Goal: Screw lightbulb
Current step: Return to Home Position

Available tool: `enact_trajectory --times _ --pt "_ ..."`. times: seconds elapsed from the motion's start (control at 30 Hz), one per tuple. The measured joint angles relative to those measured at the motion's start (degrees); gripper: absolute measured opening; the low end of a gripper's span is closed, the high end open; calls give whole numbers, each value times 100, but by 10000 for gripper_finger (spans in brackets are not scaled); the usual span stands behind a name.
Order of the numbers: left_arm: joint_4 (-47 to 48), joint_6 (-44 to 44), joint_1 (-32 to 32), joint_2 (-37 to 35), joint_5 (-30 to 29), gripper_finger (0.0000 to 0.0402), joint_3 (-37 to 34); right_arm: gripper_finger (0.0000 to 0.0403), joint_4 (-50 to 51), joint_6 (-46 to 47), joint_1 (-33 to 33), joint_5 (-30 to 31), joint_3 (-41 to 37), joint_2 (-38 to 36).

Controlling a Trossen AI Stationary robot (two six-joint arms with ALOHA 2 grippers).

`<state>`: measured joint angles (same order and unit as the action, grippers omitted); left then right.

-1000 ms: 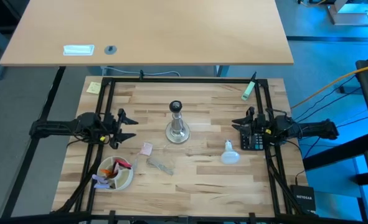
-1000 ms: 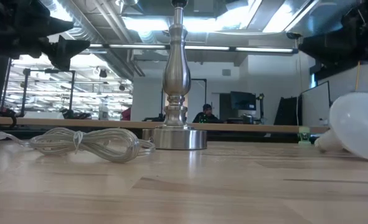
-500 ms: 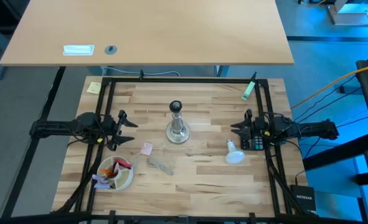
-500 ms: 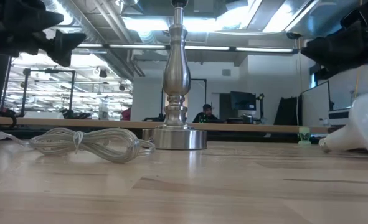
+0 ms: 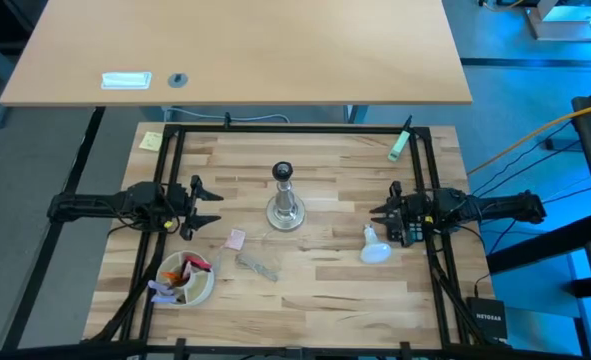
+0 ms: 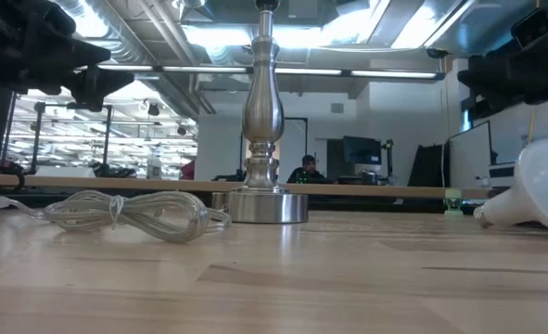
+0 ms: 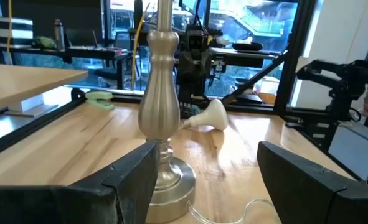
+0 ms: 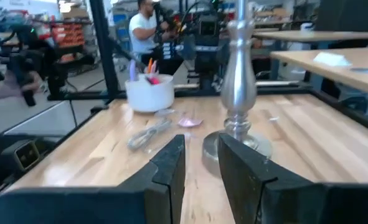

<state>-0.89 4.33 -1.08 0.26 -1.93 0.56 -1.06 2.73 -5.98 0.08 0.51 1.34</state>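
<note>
Wooden surface (image 5: 315,290) seen from above, with a silver lamp stand (image 5: 285,205) upright at its centre. The white lightbulb (image 5: 374,248) lies on its side, well apart from the stand and just beside the right claw (image 5: 381,206), narrow base nearer it. That claw is slightly parted and empty. The left claw (image 5: 207,207), wide open, waits beyond the stand.
</note>
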Motion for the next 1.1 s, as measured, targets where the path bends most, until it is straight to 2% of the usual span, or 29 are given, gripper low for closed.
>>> enact_trajectory --times 1.1 --pt "15 -139 -2 8 2 260 0 97 -33 -4 0 -59 -4 72"
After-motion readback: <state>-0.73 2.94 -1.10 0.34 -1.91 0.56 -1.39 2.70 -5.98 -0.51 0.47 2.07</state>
